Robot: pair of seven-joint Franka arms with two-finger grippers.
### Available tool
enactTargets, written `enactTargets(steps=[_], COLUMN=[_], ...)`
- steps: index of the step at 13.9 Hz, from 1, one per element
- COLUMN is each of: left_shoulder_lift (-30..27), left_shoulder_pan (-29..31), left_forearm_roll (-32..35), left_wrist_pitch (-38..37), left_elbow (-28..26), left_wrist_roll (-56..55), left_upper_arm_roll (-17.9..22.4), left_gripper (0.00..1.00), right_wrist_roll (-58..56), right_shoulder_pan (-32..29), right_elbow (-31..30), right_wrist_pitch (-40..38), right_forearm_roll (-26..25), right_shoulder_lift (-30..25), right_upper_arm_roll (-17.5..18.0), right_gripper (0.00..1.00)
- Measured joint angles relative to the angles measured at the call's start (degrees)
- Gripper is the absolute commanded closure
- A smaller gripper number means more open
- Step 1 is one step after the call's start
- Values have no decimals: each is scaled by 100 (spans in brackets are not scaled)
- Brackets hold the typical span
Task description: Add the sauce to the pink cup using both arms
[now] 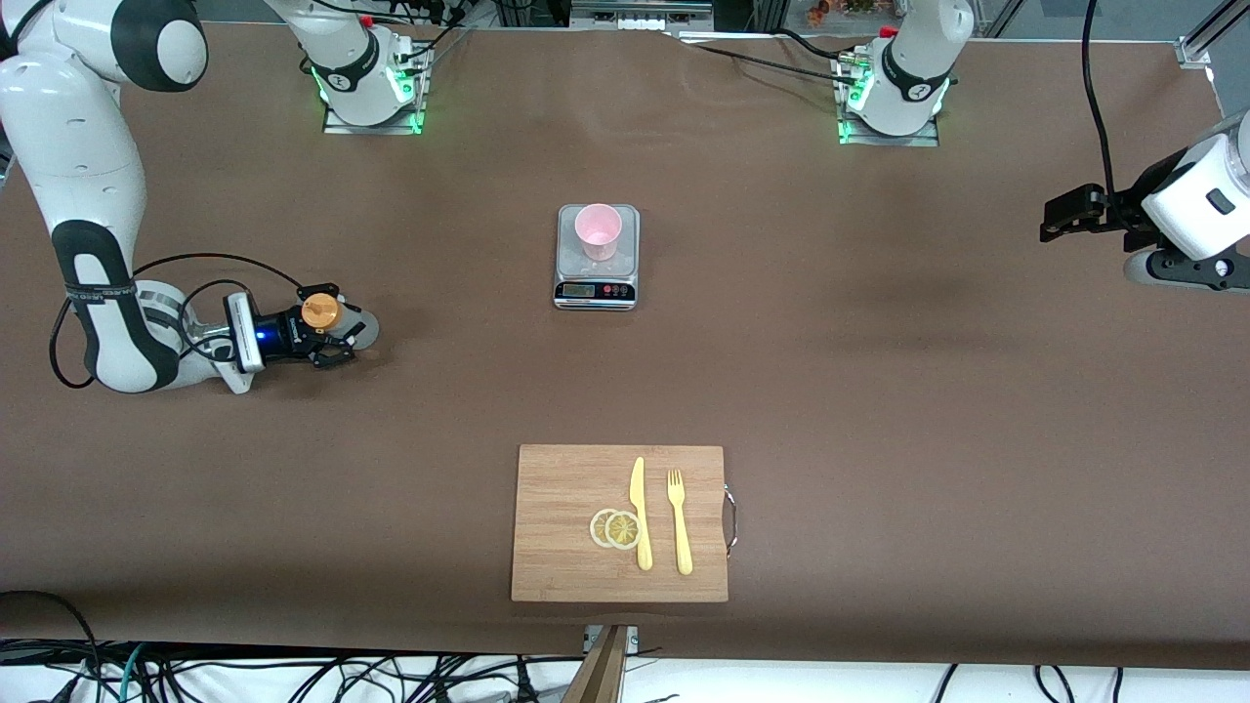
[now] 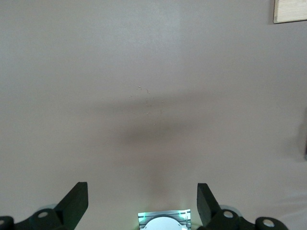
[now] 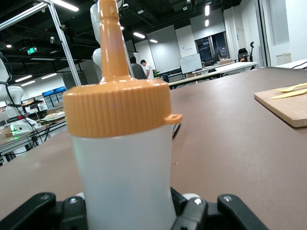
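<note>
While right gripper (image 1: 337, 344) clamps sauce (image 1: 320, 312) upright — left gripper (image 1: 1053, 217) waits, spread

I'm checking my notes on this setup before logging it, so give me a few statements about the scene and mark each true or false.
1. The pink cup stands on the kitchen scale. True.
2. The right gripper is shut on the sauce bottle. True.
3. The left gripper holds the fork. False: it is open and empty, up over the left arm's end of the table, waiting; the fork lies on the cutting board.
4. The lemon slices lie in the pink cup. False: they lie on the cutting board beside the knife.
5. The cutting board is nearer to the front camera than the scale. True.
</note>
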Motion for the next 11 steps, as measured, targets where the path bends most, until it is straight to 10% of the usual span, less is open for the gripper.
enactTargets(steps=[11], left_shoulder_lift=[11], left_shoulder_pan=[0], left_forearm_roll=[0], left_wrist_pitch=[0], left_elbow=[16], left_wrist_roll=[0], left_upper_arm_roll=[0], left_gripper=[0], right_wrist_roll=[58], right_shoulder_pan=[12], right_elbow=[553], right_wrist_pitch=[-483], right_forearm_roll=[-630], right_shoulder_lift=[0], right_upper_arm_roll=[-766], right_gripper=[0])
